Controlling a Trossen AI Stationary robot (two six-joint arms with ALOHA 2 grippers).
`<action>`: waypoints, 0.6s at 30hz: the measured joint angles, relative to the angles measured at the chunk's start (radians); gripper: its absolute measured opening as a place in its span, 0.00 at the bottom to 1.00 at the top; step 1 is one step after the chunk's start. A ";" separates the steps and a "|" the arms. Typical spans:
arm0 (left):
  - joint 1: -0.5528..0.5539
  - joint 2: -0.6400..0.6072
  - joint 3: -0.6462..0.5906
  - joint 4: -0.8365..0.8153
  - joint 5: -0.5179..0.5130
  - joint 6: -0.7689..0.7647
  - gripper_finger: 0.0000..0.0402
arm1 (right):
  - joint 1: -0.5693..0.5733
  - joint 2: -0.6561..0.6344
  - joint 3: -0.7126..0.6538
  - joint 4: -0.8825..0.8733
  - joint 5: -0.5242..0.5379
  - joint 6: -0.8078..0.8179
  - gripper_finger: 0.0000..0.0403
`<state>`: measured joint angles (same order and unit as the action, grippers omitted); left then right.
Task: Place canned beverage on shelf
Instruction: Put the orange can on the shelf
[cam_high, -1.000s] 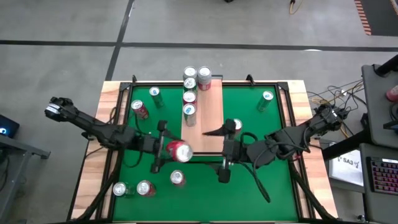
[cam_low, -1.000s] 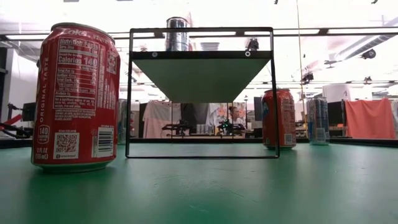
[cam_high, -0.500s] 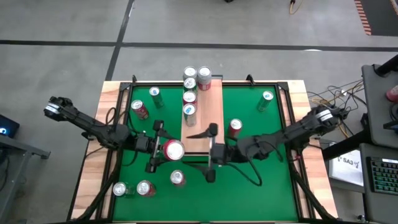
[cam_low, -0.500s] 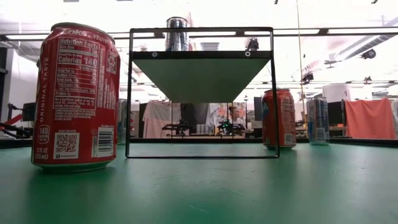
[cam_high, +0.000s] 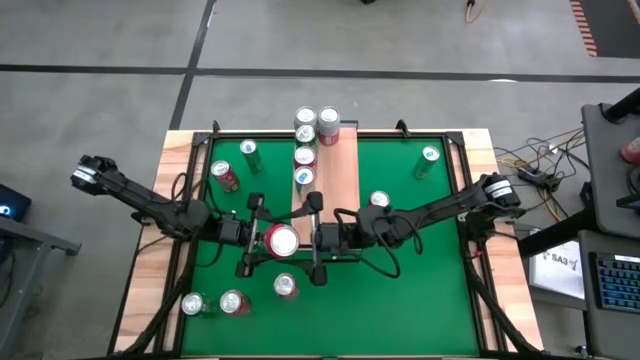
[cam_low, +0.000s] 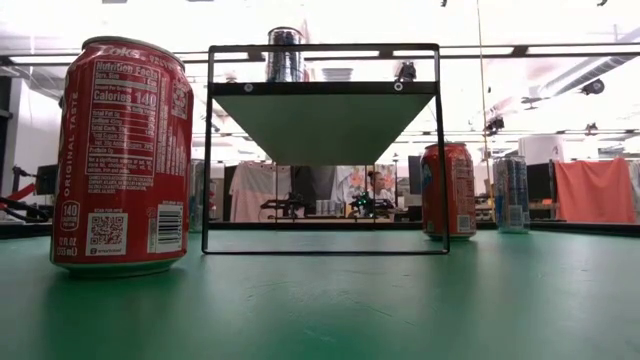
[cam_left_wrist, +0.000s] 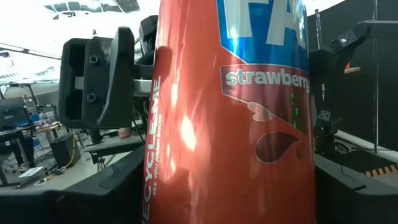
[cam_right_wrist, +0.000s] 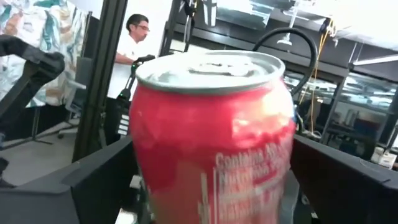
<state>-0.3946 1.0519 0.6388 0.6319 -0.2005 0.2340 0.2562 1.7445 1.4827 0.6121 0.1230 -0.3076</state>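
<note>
Currently my left tool (cam_high: 268, 241) grips a red strawberry can (cam_high: 281, 241), fingers clamped on its sides, just off the near end of the shelf (cam_high: 340, 185). My right tool (cam_high: 316, 240) stands wide, its fingers either side of that same can; I cannot tell whether they touch it. A second ago the right tool sat farther right, beside the shelf's near right corner; it has since slid left. The can is upright, glossy red with a blue band, silver top.
</note>
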 joint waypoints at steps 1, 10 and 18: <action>0.000 0.000 0.000 0.000 0.000 0.000 0.71 | 0.000 0.006 0.008 0.000 0.000 0.000 0.96; 0.000 0.000 0.000 0.006 -0.026 -0.003 0.78 | -0.002 0.009 0.024 -0.004 0.005 0.027 0.71; 0.000 -0.017 0.000 -0.002 -0.089 0.044 0.92 | -0.005 -0.019 0.032 -0.017 0.060 0.072 0.71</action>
<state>-0.3946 1.0344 0.6392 0.6302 -0.2892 0.2780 0.2515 1.7257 1.5148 0.5954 0.1832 -0.2356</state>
